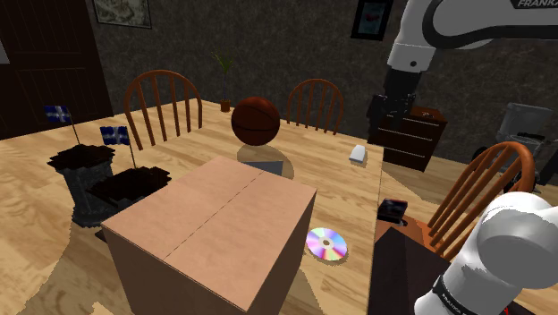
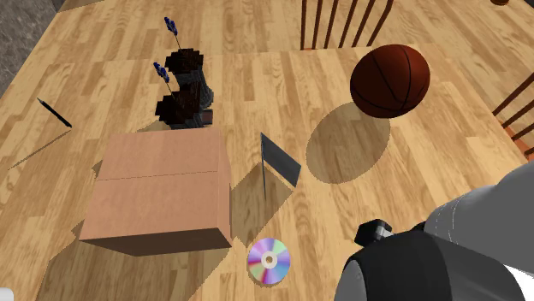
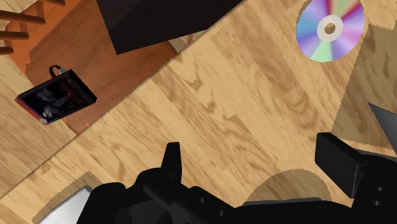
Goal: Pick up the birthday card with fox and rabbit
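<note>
The card [image 2: 280,161] is a thin grey sheet standing upright on the wooden table [image 2: 257,85], between the cardboard box [image 2: 163,190] and the basketball [image 2: 389,81]. No picture shows on it. In the shoulder view a grey-blue part of the card [image 1: 266,166] peeks out behind the box. My gripper [image 3: 254,168] is open, its two black fingers wide apart with nothing between them. It hangs high over the table near the edge by the stand, well away from the card. One grey corner of the card [image 3: 385,125] shows beyond the finger on the disc's side.
A shiny disc [image 1: 326,243] lies beside the box [image 1: 215,237]. Also on the table are two dark pots with blue flags [image 1: 89,179], a small white object [image 1: 359,154], a small plant [image 1: 224,100] and a black pen [image 2: 53,113]. Chairs [image 1: 161,103] ring the table. A small black item [image 1: 392,211] lies off its edge.
</note>
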Robot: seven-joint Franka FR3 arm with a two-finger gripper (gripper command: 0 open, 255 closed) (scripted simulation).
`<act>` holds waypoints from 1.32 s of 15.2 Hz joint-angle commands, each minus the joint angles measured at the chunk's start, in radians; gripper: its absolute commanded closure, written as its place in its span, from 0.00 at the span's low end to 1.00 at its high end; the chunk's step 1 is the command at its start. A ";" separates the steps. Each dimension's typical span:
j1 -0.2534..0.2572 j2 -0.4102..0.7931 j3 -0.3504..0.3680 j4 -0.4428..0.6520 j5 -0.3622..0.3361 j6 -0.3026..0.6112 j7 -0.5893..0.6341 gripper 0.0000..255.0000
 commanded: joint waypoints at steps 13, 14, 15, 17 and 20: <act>0.126 0.305 0.121 0.065 0.045 0.266 -0.020 0.00; 0.134 0.332 0.131 0.076 0.046 0.285 -0.021 0.00; 0.143 0.360 0.142 0.087 0.046 0.303 -0.022 0.00; 0.159 0.415 0.164 0.112 0.044 0.338 -0.024 0.00; 0.183 0.498 0.197 0.154 0.036 0.384 -0.025 0.00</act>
